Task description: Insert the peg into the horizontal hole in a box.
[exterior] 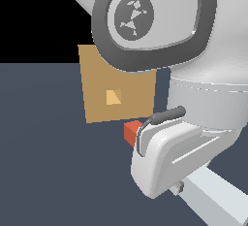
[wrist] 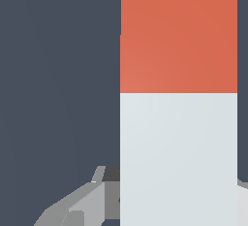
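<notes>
Peg [wrist: 178, 101] fills the middle and right of my wrist view, its red-orange section above the pale grey-white one, with my gripper [wrist: 121, 198] showing only as grey metal at the lower edge beside it. My jaws pinch the bar. In the exterior view my arm crowds the upper and right frame, and the peg's red end [exterior: 131, 132] pokes out at centre, just below the lower right corner of the box [exterior: 116, 84]. The hole [exterior: 114, 97] sits mid-face, lighter tan, up-left of the red tip.
</notes>
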`<state>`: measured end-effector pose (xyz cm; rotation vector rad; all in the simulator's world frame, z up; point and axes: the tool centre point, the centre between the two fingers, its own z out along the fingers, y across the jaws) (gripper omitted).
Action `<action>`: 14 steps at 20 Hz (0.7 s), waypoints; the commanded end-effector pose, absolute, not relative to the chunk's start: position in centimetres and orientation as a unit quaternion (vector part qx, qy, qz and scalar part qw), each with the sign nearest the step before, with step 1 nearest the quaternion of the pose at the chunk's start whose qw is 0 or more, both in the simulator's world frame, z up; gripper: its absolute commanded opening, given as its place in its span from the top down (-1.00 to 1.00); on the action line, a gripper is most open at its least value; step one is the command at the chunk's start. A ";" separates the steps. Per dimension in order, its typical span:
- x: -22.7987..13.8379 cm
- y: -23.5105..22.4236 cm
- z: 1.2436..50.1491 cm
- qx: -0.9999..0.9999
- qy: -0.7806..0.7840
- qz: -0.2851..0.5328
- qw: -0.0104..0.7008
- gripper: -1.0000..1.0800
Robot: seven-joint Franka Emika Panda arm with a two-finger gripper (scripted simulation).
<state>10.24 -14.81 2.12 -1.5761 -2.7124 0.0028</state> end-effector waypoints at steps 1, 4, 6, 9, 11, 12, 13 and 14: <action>10.0 -14.6 2.6 -0.506 -0.862 0.000 0.000 1.00; 9.4 -14.4 2.9 -0.514 -0.858 0.000 0.000 1.00; 8.9 -14.1 3.2 -0.520 -0.854 0.000 0.000 1.00; 7.9 -13.6 3.8 -0.531 -0.847 0.000 0.000 1.00; 7.1 -13.2 4.2 -0.541 -0.841 0.000 0.000 1.00; 6.7 -12.9 4.5 -0.545 -0.838 0.000 0.000 1.00; 6.2 -12.7 4.7 -0.551 -0.835 0.000 0.000 1.00; 5.8 -12.4 5.0 -0.556 -0.831 0.000 0.000 1.00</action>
